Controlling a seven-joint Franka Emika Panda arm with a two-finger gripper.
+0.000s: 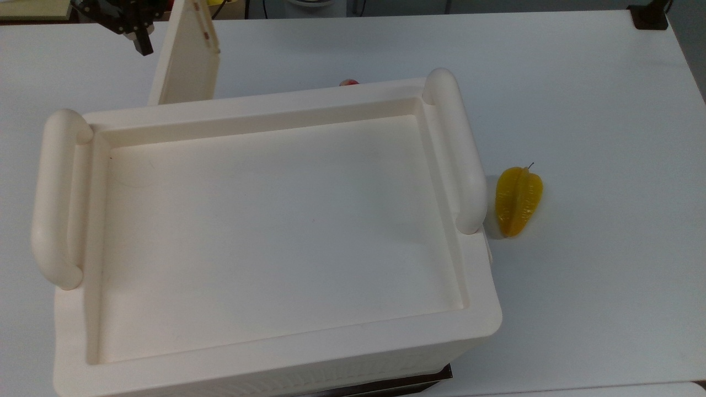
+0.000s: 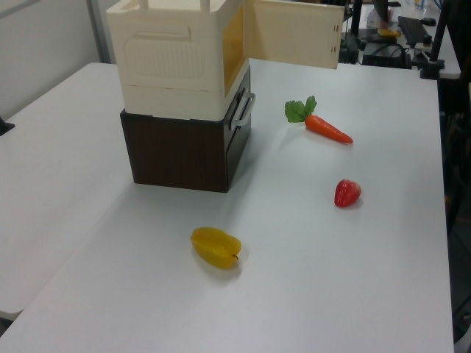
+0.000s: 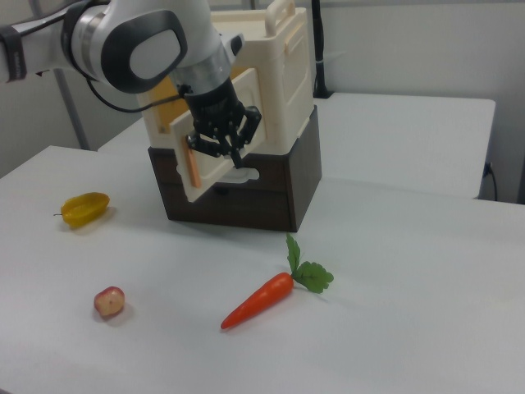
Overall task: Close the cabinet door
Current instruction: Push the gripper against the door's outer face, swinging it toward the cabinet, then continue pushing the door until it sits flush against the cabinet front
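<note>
Altogether one cabinet (image 1: 276,231), one open cabinet door (image 1: 185,60), one carrot (image 2: 324,125), one gripper (image 3: 220,141), fingers' state perhaps indiscernible

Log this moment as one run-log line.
phase: closing | gripper: against cabinet door | door: partly open | cabinet: on dark base

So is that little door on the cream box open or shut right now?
Open. The cabinet door swings well out from the cabinet, and in the left view its orange-lit inside shows. The gripper is at the panel.
</note>
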